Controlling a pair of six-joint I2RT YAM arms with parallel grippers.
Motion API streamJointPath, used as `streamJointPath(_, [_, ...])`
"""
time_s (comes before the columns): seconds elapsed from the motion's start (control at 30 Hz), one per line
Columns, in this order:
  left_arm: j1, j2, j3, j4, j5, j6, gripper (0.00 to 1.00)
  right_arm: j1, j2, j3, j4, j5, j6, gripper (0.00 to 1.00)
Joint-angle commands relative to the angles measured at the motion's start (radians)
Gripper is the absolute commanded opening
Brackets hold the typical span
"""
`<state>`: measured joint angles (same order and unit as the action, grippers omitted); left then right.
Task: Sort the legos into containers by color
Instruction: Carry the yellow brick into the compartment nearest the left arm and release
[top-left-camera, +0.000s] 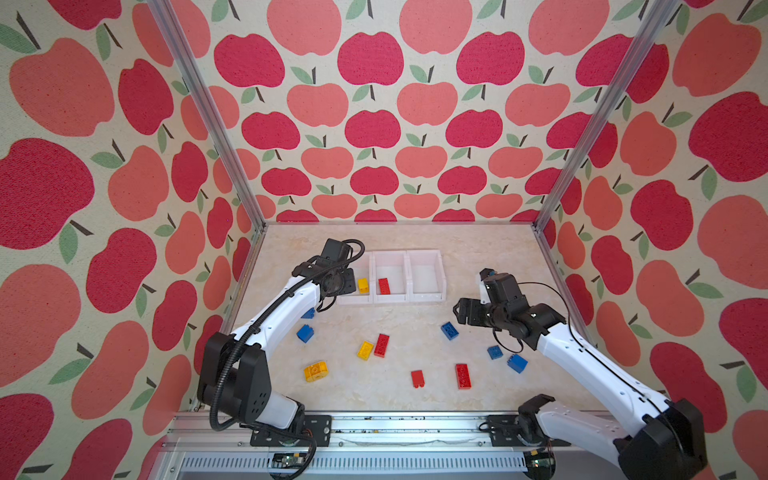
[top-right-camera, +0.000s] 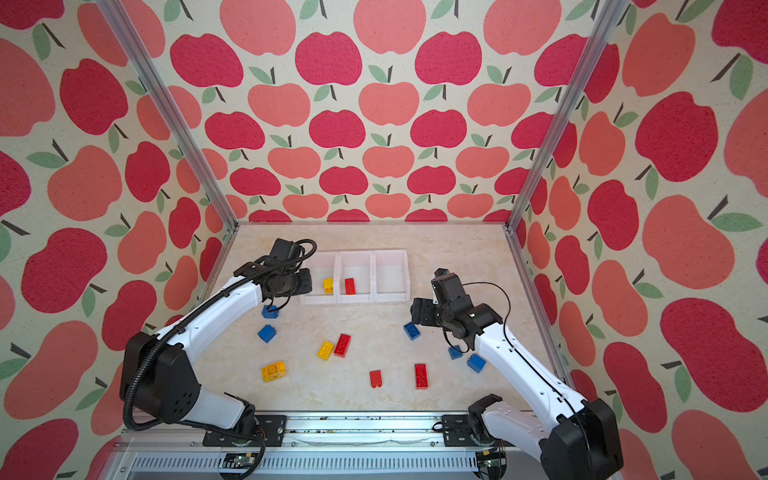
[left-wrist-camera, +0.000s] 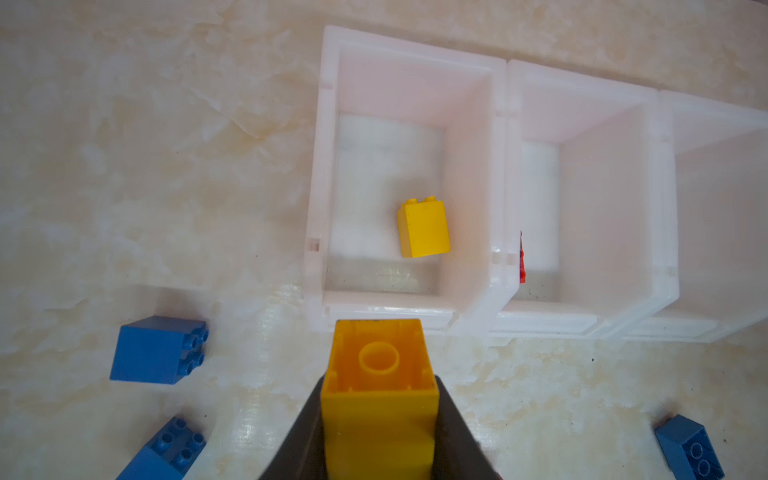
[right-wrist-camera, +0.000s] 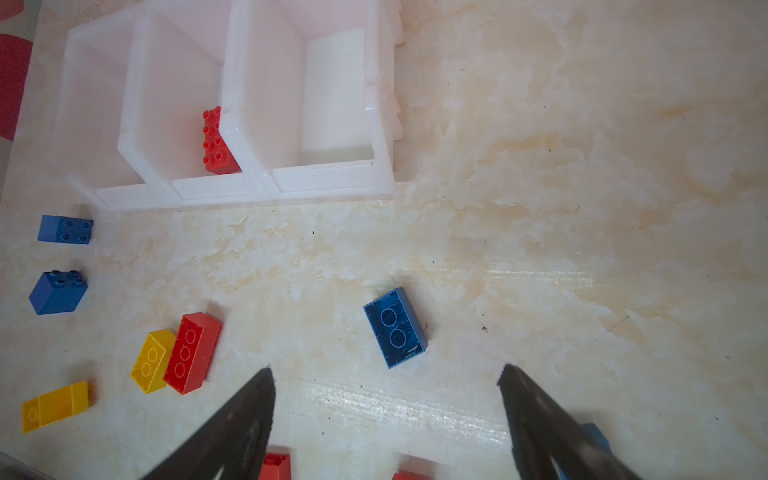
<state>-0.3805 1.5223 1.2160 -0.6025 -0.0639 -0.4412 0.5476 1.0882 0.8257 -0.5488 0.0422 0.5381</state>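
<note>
While my left gripper clamps a yellow brick just short of the rim of the bin ahead of my jaws, releasing early could drop it outside; right gripper wide, empty.

Apple-print walls on three sides, red and pink. Aluminium corner posts. Glossy cream marbled tabletop, soft glare. Slotted metal rail along front.

The small studded red, yellow and blue bricks are seen as smooth glossy plastic, the three joined white bins as milky translucent plastic. Cream marbled tabletop: polished sheen. Apple-print walls: matt, woven-looking.
</note>
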Motion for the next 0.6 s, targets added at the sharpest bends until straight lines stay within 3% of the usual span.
streamJointPath(0.0, [0.003, 0.066, 0.065, 0.045, -0.027, 0.064, 0.21, -0.005, -0.025, 0.005, -0.023, 0.002, 0.022, 0.88])
streamJointPath(0.57, [0.020, 0.288, 0.146, 0.092, -0.044, 0.095, 0.30, -0.005, -0.017, 0.026, -0.035, 0.008, 0.017, 0.88])
